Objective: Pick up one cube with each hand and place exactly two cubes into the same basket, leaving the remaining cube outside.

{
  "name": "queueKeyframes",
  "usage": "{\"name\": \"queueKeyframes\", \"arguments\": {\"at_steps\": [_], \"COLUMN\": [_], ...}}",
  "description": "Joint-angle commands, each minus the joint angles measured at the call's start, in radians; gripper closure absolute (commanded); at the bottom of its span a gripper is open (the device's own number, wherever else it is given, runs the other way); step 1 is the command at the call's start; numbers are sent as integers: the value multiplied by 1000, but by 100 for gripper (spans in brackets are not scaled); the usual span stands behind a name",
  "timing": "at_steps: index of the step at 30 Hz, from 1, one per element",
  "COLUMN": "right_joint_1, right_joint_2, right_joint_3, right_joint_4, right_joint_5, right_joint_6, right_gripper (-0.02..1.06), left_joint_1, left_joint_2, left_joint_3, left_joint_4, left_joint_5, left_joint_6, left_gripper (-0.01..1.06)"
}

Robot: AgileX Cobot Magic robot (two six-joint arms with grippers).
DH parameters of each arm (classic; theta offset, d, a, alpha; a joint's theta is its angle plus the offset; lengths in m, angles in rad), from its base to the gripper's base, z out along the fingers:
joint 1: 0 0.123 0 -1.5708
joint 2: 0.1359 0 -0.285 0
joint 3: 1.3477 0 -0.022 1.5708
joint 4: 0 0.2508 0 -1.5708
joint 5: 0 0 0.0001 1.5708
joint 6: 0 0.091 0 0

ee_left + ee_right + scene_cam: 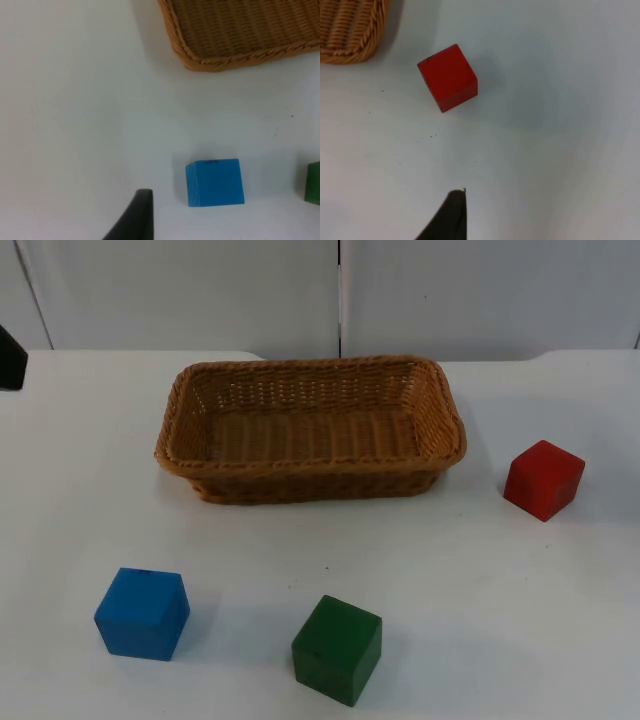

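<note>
My left gripper (135, 220) hangs above the table just beside the blue cube (215, 182); I can't tell how its jaws are set. My right gripper (451, 216) hovers near the red cube (448, 77), jaws equally unclear. Each arm looks lined up on its nearest cube. The green cube (337, 649) sits between them, probably the leftover. The basket (310, 472) lies empty behind.

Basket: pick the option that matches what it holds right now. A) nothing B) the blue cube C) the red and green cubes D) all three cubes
A: the basket shows only bare weave inside, while the blue cube, green cube and red cube all sit on the white table outside it.
</note>
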Motion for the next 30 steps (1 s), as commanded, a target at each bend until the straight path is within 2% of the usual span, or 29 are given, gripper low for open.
{"name": "queueKeyframes", "arguments": {"at_steps": [1,10,13,17,21,30], "right_joint_1": [-4,-4,-4,-4,-4,10], "right_joint_2": [17,119,159,201,266,369], "right_joint_3": [-24,-104,-126,-147,-173,-228], "right_joint_4": [10,10,20,73,147,141], "right_joint_5": [9,36,35,32,35,49], "right_joint_6": [-23,-43,-93,-143,-213,-221], "right_gripper": [-1,-1,-1,-1,-1,-1], "left_joint_1": [4,4,4,4,4,-25], "left_joint_2": [13,78,108,141,191,296], "left_joint_3": [-7,-7,-7,-7,-7,-7], "left_joint_4": [-11,-14,-15,-25,-98,-118], "left_joint_5": [-17,-24,-45,-61,-71,-88], "left_joint_6": [6,14,14,16,72,94], "left_gripper": [0,0,0,0,0,0]}}
